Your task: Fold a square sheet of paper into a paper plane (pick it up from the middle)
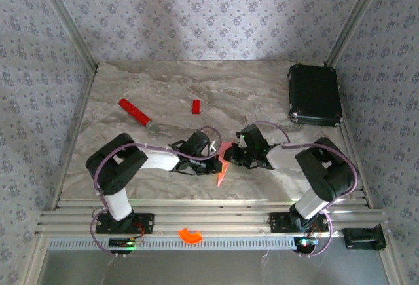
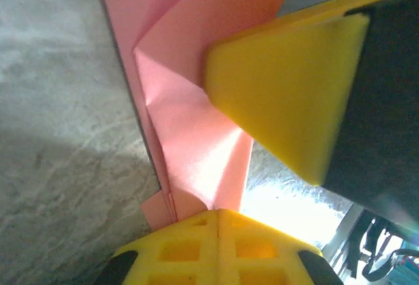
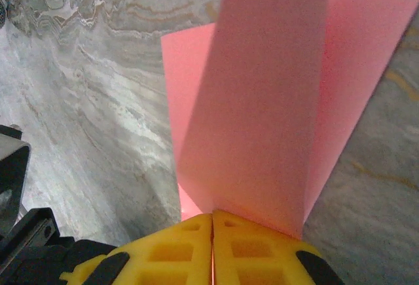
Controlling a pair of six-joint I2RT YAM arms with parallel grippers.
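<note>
- Table (image 1: 131, 95): folded square sheet of paper (image 1: 221, 170) is front-centre, btwn the two arms. Can't tell if its low tip touches the top; if it drags, the tip prob. crumples.
- Paper: thin, gripped from both sides. Arms pulling apart or twisting out of sync → tear or skewed crease. Worst risk, imo.
- Left gripper (image 2: 219, 223): fingers pressed together, pinching the paper's edge. Right gripper (image 3: 213, 226): same, pinching a folded flap. Shallow bite → sheet may slip out.
- Right's yellow fingertip (image 2: 288, 82) sits v. near left's grip; small misstep → collision.
</note>
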